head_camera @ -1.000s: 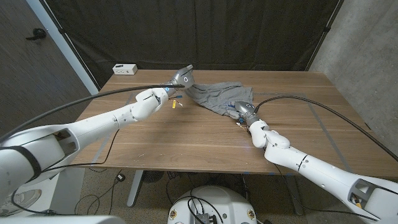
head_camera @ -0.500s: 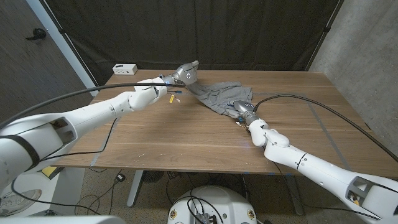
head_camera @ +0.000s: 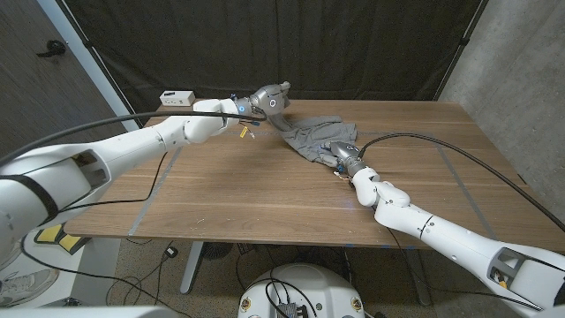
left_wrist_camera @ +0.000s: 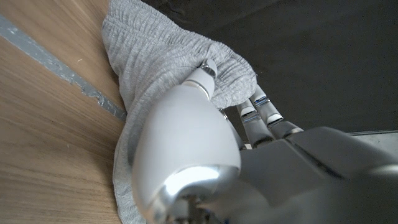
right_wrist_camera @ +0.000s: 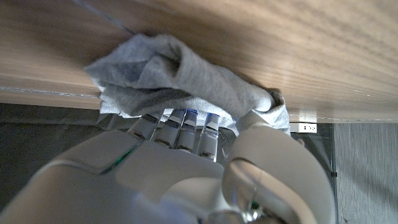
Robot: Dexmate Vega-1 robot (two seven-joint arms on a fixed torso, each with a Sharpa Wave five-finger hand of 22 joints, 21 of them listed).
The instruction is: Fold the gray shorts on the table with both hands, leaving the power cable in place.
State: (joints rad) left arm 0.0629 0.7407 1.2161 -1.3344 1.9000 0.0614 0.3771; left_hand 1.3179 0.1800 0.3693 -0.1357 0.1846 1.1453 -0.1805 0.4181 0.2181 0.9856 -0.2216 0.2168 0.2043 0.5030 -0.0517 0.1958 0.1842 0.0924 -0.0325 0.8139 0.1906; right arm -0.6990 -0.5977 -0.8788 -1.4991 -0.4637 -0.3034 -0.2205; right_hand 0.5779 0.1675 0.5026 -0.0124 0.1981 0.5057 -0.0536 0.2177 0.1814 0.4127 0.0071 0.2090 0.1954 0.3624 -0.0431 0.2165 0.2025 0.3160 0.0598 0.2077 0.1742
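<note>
The gray shorts (head_camera: 316, 137) lie bunched at the table's far middle. My left hand (head_camera: 269, 99) grips their far left edge and holds it lifted off the wood; in the left wrist view the gray cloth (left_wrist_camera: 155, 68) drapes over my fingers (left_wrist_camera: 261, 112). My right hand (head_camera: 342, 156) grips the shorts' near right edge low at the table; in the right wrist view the cloth (right_wrist_camera: 186, 74) is folded over my fingers (right_wrist_camera: 180, 127). A black power cable (head_camera: 424, 140) curves over the table's right side from behind my right hand.
A white power strip (head_camera: 177, 97) sits at the table's (head_camera: 265, 194) far left corner. A dark curtain hangs behind the table. A grey tape line (left_wrist_camera: 56, 65) runs across the wood beside the shorts.
My left hand has risen and moved to the far right, pulling the shorts' left edge up with it. My right hand has stayed at the near edge with its hold.
</note>
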